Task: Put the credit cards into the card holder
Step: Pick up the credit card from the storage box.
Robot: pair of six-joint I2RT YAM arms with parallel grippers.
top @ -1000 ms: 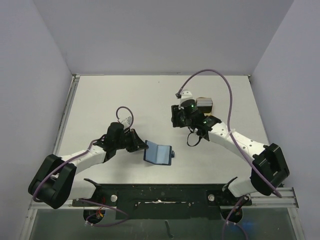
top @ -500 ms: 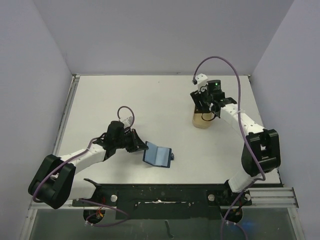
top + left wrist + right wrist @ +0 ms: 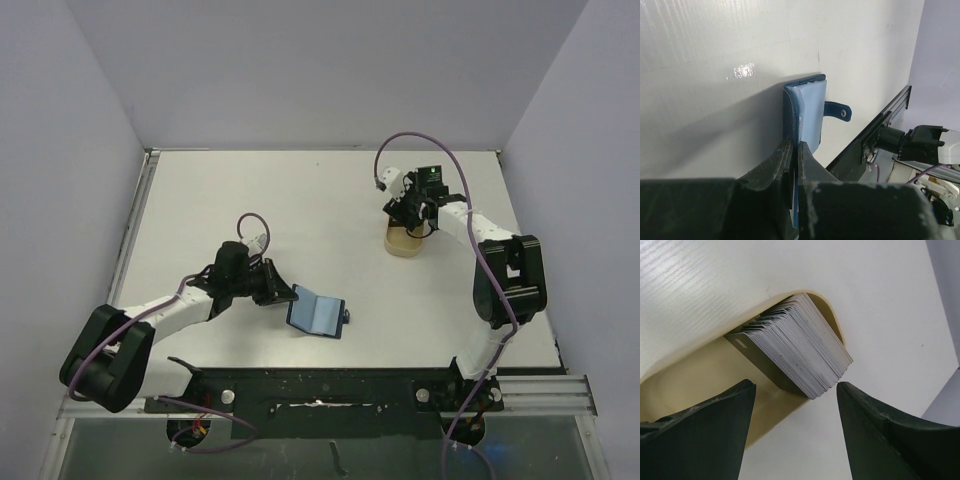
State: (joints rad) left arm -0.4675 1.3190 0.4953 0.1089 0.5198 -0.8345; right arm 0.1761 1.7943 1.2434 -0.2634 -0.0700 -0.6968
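Observation:
The card holder [image 3: 318, 312], a navy wallet with a pale blue inside, stands open on the table near the front middle. My left gripper [image 3: 282, 293] is shut on its left flap; the left wrist view shows the blue flap edge [image 3: 796, 165] pinched between the jaws. The credit cards [image 3: 797, 342], a thick pale grey stack, lean inside the tan oval dish [image 3: 695, 385]. My right gripper [image 3: 796, 386] hangs open just above them, one finger over the dish and the other over the table beside the stack's corner. It holds nothing. From above, that gripper [image 3: 413, 224] covers only the back part of the dish [image 3: 404, 246].
The wallet's snap strap [image 3: 837, 110] sticks out towards the table's right side. The dish sits at the back right, a short way from the right wall [image 3: 575, 200]. White table [image 3: 250, 200] lies between the two arms.
My right arm swung from the table's middle to the back right, over the dish, and its jaws opened wider. The left gripper and the wallet barely shifted.

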